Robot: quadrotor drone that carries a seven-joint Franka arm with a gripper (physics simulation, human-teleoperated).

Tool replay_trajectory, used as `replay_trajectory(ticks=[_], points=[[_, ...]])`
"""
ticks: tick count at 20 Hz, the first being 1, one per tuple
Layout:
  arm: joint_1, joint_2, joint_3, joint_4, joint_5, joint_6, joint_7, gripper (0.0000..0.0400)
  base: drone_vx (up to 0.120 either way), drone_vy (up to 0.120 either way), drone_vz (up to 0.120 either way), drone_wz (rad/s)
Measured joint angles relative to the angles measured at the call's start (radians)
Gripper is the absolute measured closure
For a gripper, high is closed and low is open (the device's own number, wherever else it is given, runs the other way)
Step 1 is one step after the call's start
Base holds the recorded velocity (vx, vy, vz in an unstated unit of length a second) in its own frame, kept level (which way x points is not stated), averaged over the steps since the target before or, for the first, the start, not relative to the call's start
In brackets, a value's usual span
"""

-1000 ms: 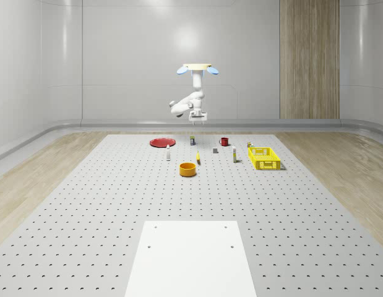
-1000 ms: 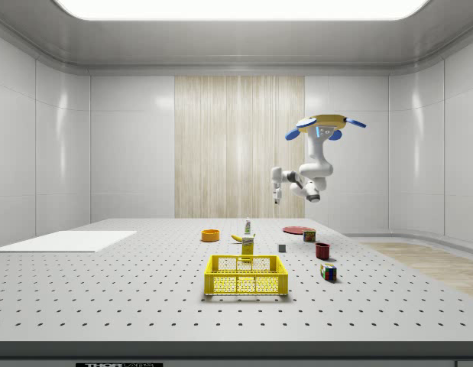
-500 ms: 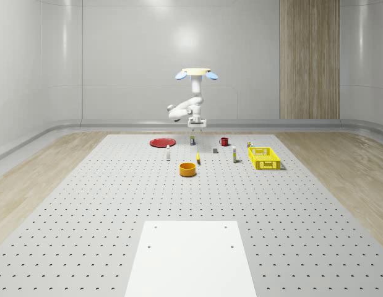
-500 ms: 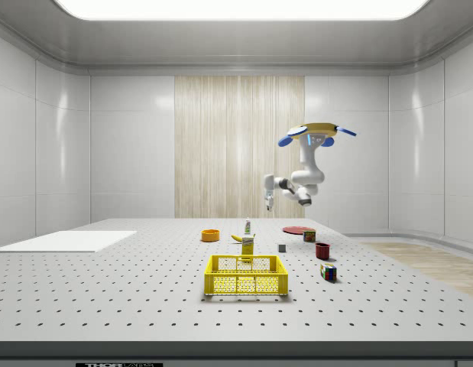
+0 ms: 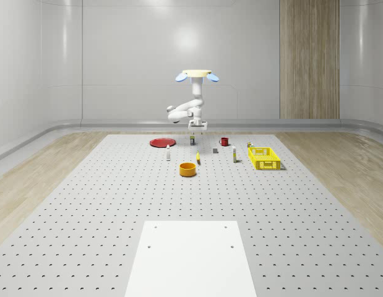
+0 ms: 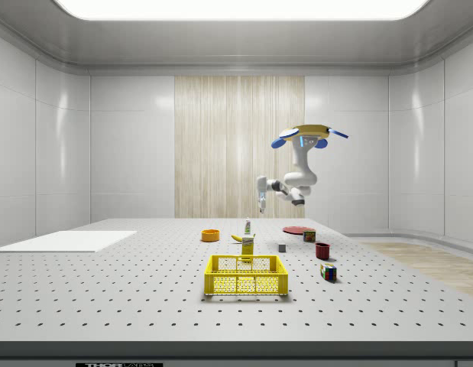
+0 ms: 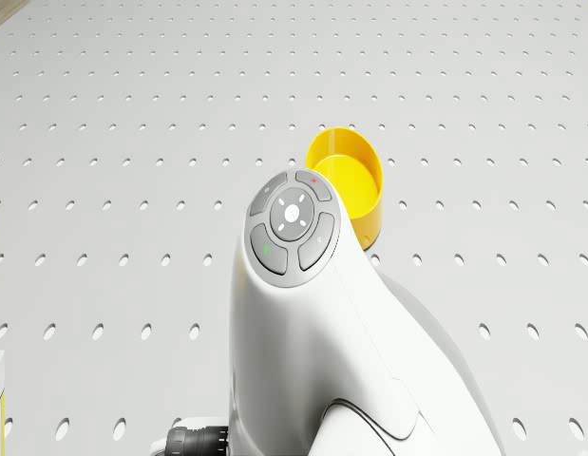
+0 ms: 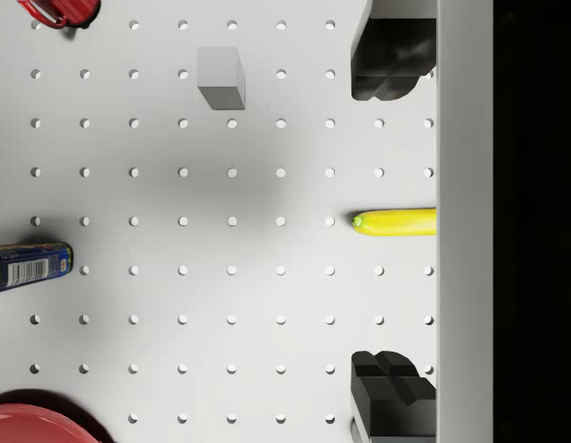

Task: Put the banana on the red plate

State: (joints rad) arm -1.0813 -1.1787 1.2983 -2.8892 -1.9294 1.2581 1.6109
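Observation:
The yellow banana [image 5: 198, 158] lies on the perforated table, near the orange bowl [image 5: 188, 169]. In the side view the banana [image 6: 237, 238] lies behind the yellow crate. The red plate [image 5: 161, 143] rests further back, toward the whole-scene view's left, and its rim [image 8: 36, 426] shows in the wrist view. The drone [image 5: 197, 75] hovers high over the table's far part. Its arm hangs down with the gripper [image 5: 198, 127] well above the table. In the wrist view the gripper [image 8: 388, 226] is open, its dark fingers [image 8: 391, 60] wide apart, and the banana [image 8: 396, 221] lies far below between them.
A yellow crate [image 5: 264, 158] stands at the whole-scene view's right. A red mug [image 5: 224, 142], a can [image 8: 27, 266], a grey cube [image 8: 220, 77], small bottles [image 5: 168, 154] and a carton [image 6: 247, 245] stand around the banana. A coloured cube [image 6: 327, 271] lies near the mug.
The drone has moved toward the side view's left, and the gripper has come lower and further over the banana. Nothing on the table has moved.

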Motion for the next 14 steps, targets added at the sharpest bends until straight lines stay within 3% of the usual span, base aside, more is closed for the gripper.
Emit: replay_trajectory(ticks=[14], points=[[-0.020,-0.064,0.018,0.004,0.033,0.059,0.019,0.0000,0.120,0.000,-0.120,0.000]])
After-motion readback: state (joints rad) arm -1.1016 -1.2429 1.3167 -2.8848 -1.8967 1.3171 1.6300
